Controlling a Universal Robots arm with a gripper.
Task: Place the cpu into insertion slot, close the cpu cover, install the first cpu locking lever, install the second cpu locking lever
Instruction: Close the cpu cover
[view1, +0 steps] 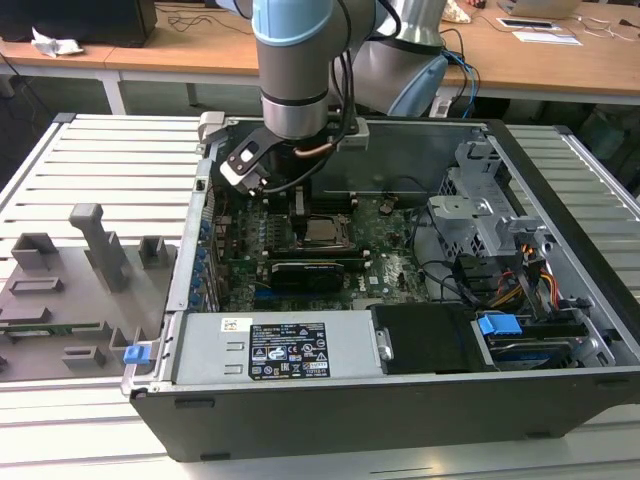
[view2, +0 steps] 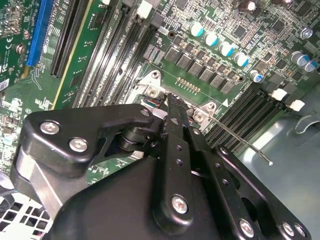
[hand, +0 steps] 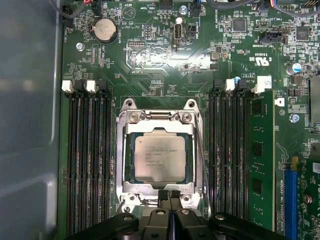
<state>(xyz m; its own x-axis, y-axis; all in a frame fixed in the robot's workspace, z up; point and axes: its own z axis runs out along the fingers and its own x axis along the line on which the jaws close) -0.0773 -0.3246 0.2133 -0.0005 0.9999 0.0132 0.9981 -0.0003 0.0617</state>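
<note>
Exterior view: the arm (view1: 295, 70) reaches down into an open computer case (view1: 400, 410) that lies on a slatted table (view1: 100, 150). The gripper (view1: 300, 205) is low over the green circuit board (view1: 395, 250), just beside the cpu (view1: 322, 232), which shows as a pale square in the middle of the board. A grey fixture plate (view1: 70, 290) lies outside the case, at the exterior view's left. Second wrist view: the two black fingers (view2: 175, 125) are pressed together. The closed tip of the gripper (view2: 170, 100) rests against the silvery end of the insertion slot (view2: 152, 82). Nothing is pinched between them. A thin locking lever (view2: 240, 142) runs from the socket corner out across the black memory slots (view2: 250, 107), and its free end lies over the grey case metal. First wrist view: the cpu (hand: 161, 159) sits flat inside the insertion slot (hand: 129, 103), metal face up. The cpu cover (hand: 128, 160) lies down around it as a silvery frame. The gripper (hand: 170, 196) meets the frame's near edge, fingertips (hand: 164, 196) touching each other. A wire lever (hand: 199, 150) lies along one side of the socket. Whether it is latched cannot be made out. Memory slots (hand: 90, 160) flank the socket on both sides.
</note>
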